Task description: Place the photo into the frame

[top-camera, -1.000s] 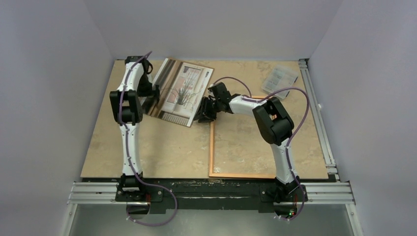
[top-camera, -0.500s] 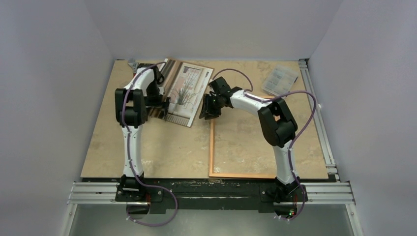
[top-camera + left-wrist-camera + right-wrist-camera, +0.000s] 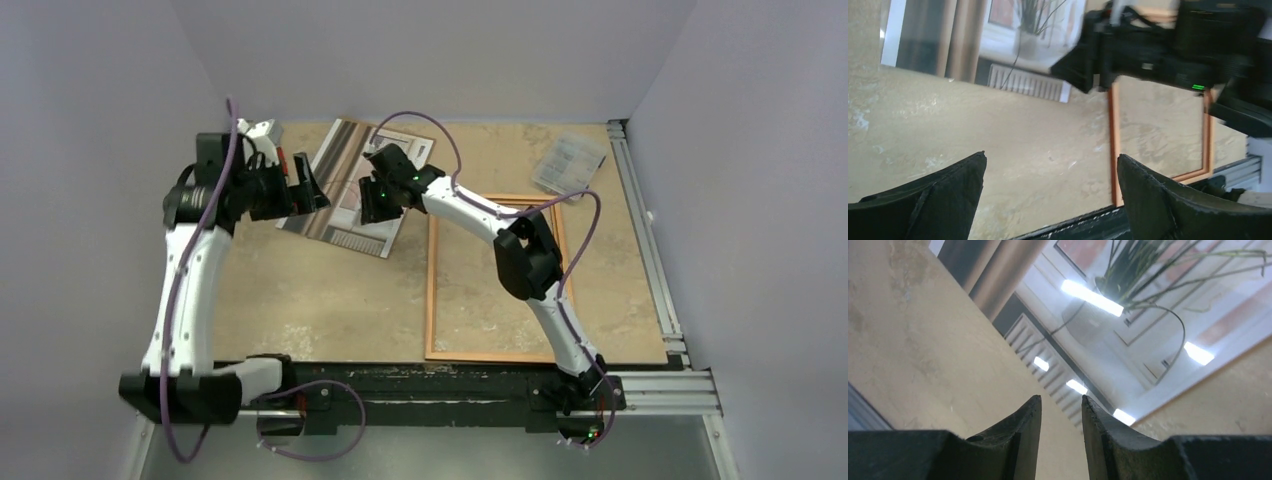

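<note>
Our right gripper (image 3: 1060, 405) has its jaws a narrow slit apart with nothing between them, and it hangs low over the near edge of the photo (image 3: 1148, 335). Our left gripper (image 3: 1050, 162) is spread wide and empty, off the print's left side. The photo lies picture-up on the table (image 3: 300, 300), near the frame (image 3: 431, 300), which lies flat and unfilled. We judge the photo is not yet in hand. Next, the fingers must catch an edge of the flat sheet. We cannot tell whether the fingertips touch the print, and the arm hides part of it from above.
</note>
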You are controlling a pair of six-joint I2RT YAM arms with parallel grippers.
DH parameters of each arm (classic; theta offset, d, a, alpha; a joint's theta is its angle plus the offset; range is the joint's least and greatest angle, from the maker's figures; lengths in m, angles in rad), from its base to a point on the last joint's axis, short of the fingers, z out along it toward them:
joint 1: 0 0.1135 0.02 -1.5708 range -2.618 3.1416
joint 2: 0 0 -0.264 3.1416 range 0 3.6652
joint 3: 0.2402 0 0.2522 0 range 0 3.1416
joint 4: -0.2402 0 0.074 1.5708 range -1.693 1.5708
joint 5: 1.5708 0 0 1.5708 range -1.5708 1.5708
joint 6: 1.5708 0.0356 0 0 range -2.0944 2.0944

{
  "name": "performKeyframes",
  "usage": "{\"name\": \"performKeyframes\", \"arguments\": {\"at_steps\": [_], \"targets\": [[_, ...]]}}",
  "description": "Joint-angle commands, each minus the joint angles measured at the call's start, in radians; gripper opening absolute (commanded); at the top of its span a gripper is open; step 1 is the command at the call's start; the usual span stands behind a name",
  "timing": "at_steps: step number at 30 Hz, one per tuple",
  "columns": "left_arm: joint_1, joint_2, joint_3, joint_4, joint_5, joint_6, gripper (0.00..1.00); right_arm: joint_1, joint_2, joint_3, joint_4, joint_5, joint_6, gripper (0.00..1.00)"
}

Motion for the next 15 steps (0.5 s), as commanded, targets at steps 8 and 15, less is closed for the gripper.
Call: {"name": "performKeyframes", "arguments": {"at_steps": [8, 15], "targets": [[0.018, -0.467, -0.422, 0.341, 0.268, -0.309, 1.0, 0.108, 0.262, 0.366, -0.133, 0.309, -0.068, 0.37], [0.018, -0.491, -0.472, 0.348, 0.281, -0.341, 1.0, 0.125, 0.244, 0.205, -0.173, 0.44, -0.132, 0.36]]}}
